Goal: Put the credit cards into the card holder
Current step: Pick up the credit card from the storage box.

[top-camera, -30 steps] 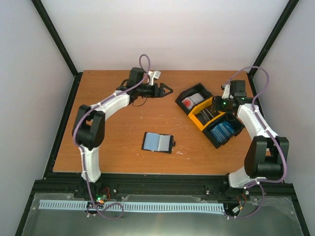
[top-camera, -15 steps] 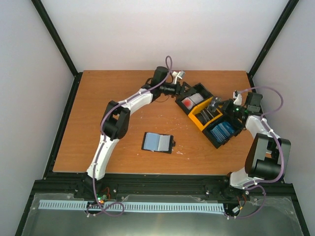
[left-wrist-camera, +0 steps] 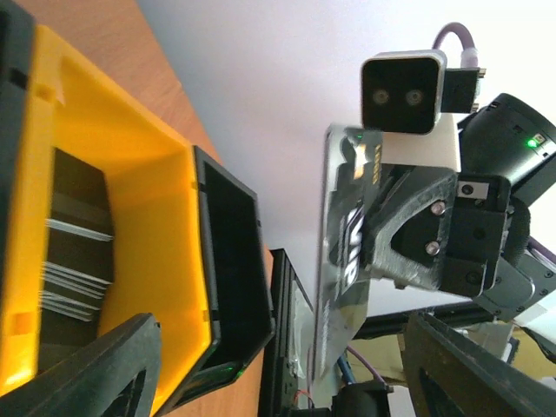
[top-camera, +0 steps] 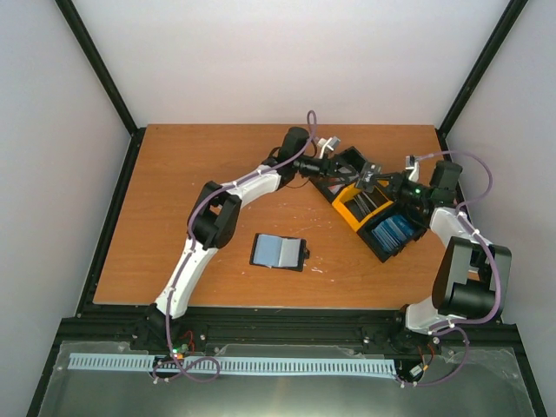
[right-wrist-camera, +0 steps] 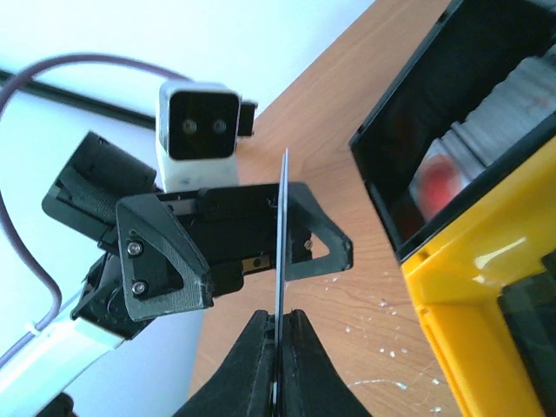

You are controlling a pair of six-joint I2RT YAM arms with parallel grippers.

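Left jaws spread, arm (top-camera: pixel 252 182) stretched rightward, facing a grey card (left-wrist-camera: pixel 339 208) pinched in right jaws

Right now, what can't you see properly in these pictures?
Card: right wrist view shows only its thin edge, so its face is unreadable.
Wallet: slots too small in the top view; outside both wrist views.
Black tray: contents blurred in right wrist view; left pincer partly covers it in the top view.
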